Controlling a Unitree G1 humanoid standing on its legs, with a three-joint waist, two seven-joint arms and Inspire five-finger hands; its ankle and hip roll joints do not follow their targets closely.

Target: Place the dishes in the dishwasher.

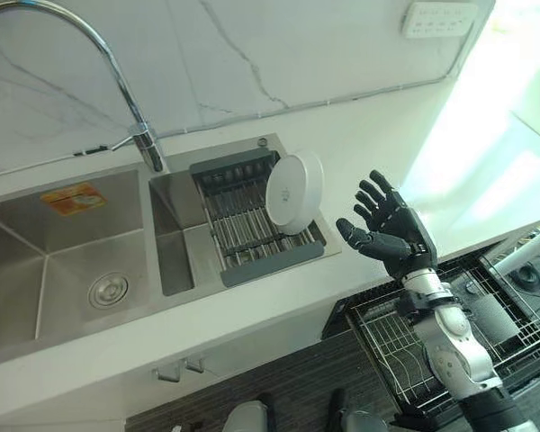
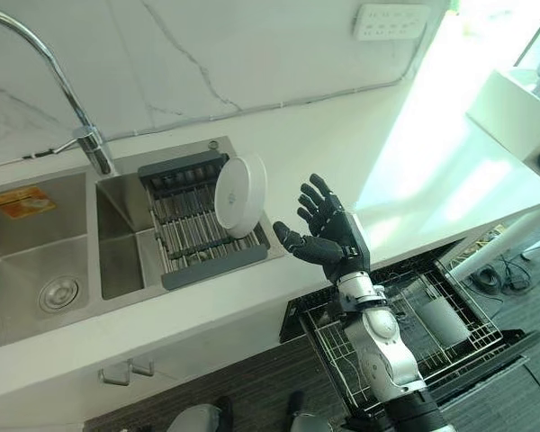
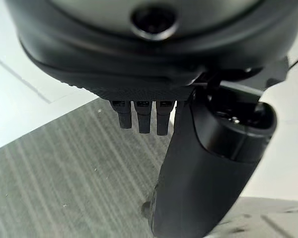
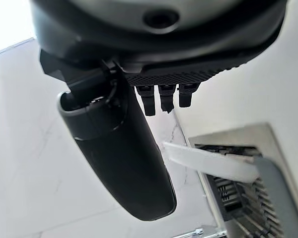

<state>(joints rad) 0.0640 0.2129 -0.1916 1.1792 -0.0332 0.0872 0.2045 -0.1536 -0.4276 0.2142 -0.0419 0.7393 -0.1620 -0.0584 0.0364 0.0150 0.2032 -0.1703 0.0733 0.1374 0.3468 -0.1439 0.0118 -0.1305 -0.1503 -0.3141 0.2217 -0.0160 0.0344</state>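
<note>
Down low, the dishwasher's wire rack (image 1: 391,346) is pulled out, with a pale cup-like piece (image 2: 443,319) lying in its right part. Just above it the right hand (image 1: 398,236) is raised at the countertop (image 1: 378,148) edge, fingers spread and holding nothing, palm turned toward the sink. The left hand (image 3: 188,163) hangs over grey floor (image 3: 64,188), fingers relaxed and straight. Further in — the double sink (image 1: 63,261): its right basin carries a grey drying rack (image 1: 252,225), and one white plate (image 1: 294,193) stands on edge in it, leaning at the rack's right end, apart from the hand. Behind, the curved faucet (image 1: 117,72) rises against the marble wall (image 1: 279,49).
</note>
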